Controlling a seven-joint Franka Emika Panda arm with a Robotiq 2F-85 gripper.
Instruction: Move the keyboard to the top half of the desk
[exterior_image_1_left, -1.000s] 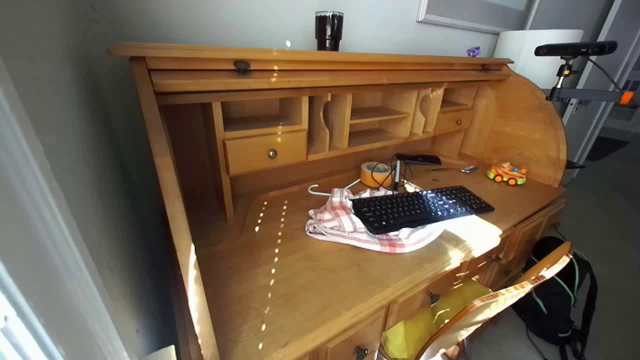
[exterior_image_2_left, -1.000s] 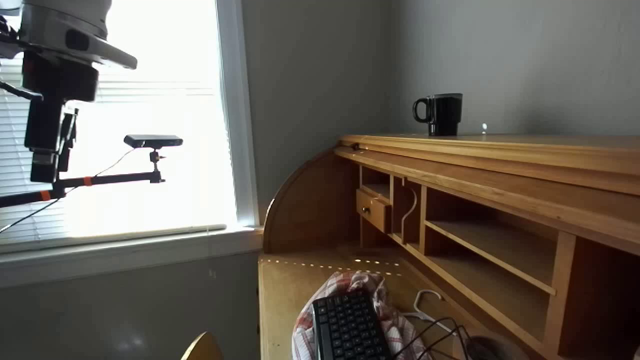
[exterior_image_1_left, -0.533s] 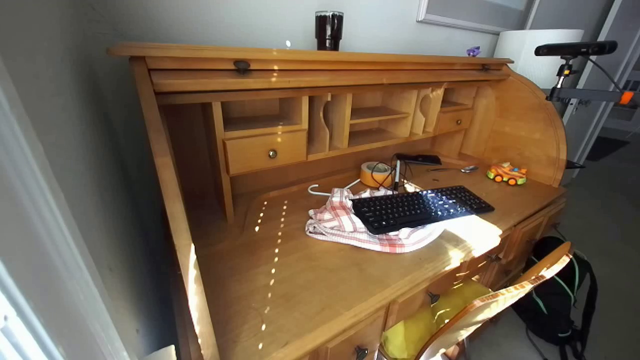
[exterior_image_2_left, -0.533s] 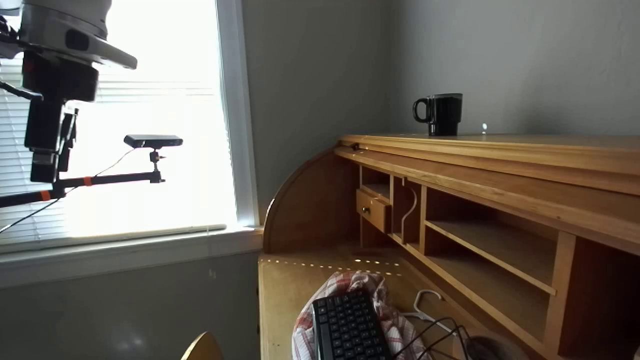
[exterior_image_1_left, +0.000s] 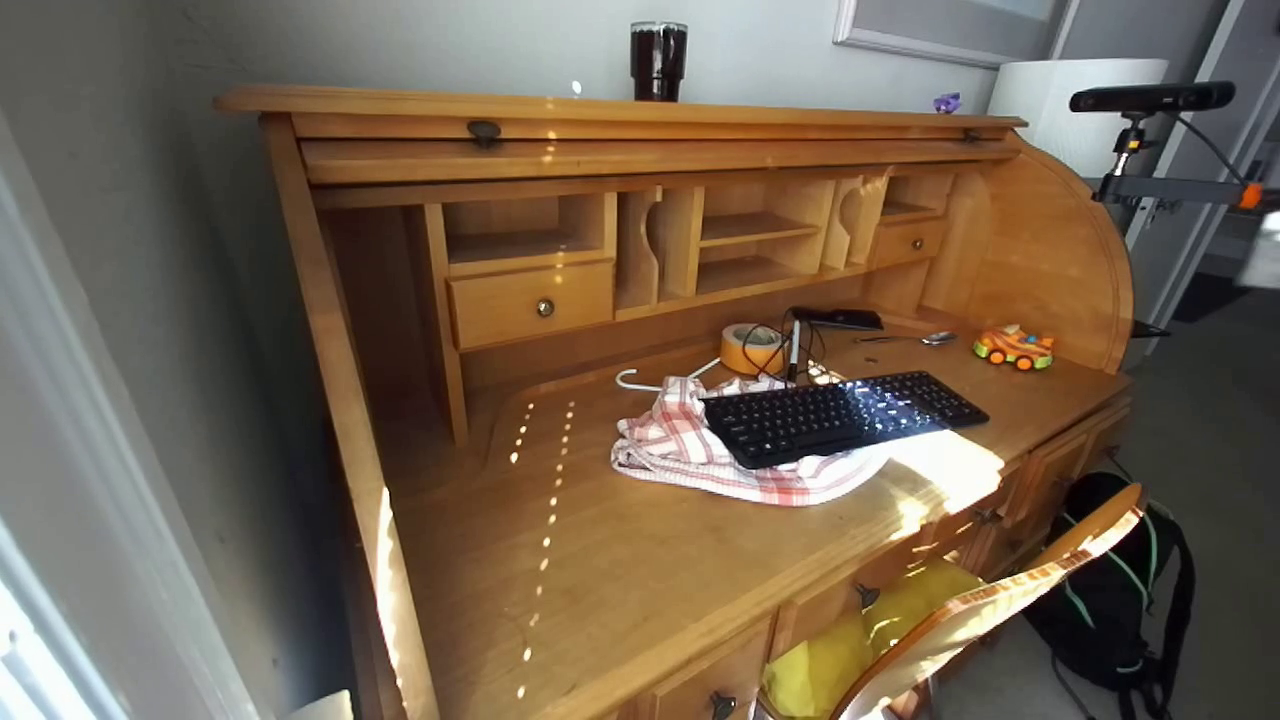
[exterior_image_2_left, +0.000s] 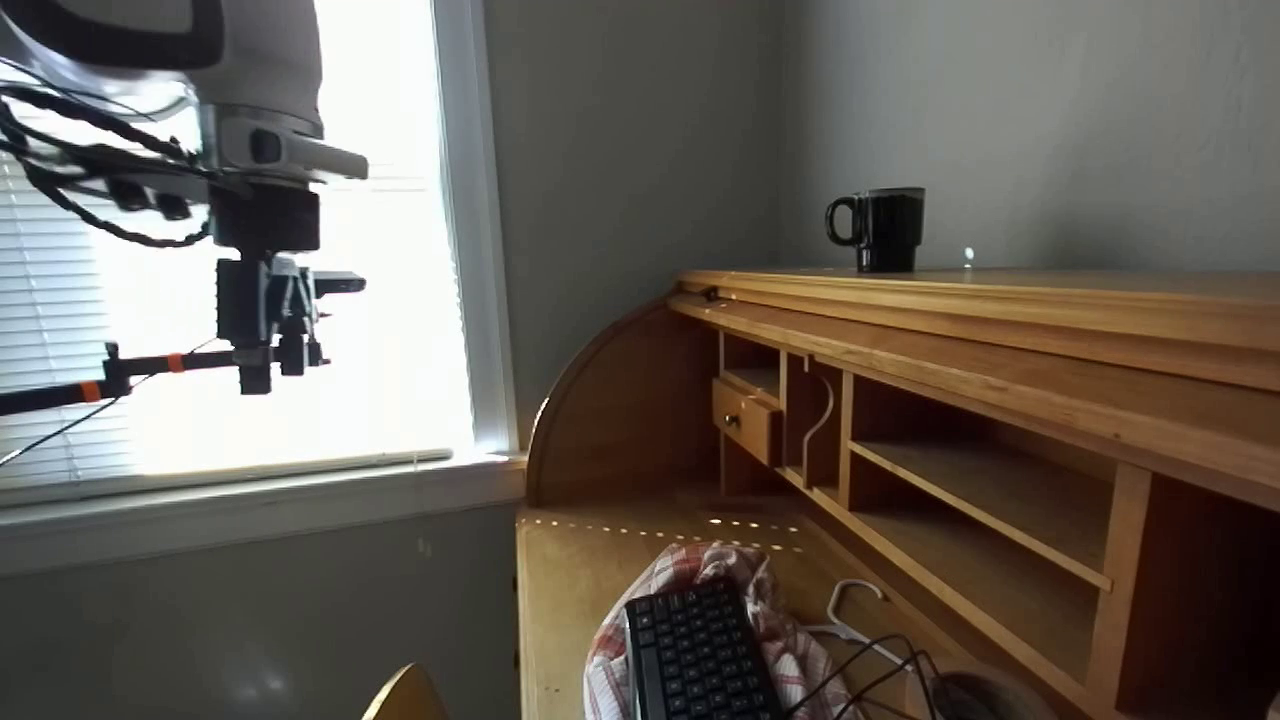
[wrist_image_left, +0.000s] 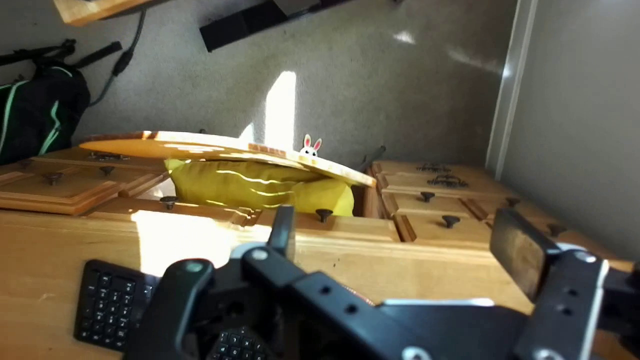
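In both exterior views there was a big brown wooden desk (exterior_image_1_left: 500, 560), with a row of cubbyholes (exterior_image_1_left: 757, 228) above its flat work part. A wooden chair (exterior_image_1_left: 985, 612) with a yellow cushion (exterior_image_1_left: 830, 650) stood at the front of it. A black backpack (exterior_image_1_left: 1100, 620) sat near the chair. The robot's gripper (wrist_image_left: 402, 237) hung high in the air, pointing down, with its two fingers (wrist_image_left: 517, 255) spread wide. The black keyboard (exterior_image_1_left: 845, 415) lay on the flat work part, well apart from the gripper. One end was on a red-and-white cloth (exterior_image_1_left: 690, 455), and the other end poked out past it. A dark mug (exterior_image_2_left: 893, 230) stood upright on the very top of the desk. Past one end of the keyboard sat a toy car (exterior_image_1_left: 1014, 348), and behind the keyboard sat a roll of tape (exterior_image_1_left: 745, 355). A spoon (exterior_image_1_left: 938, 339) lay between those two.
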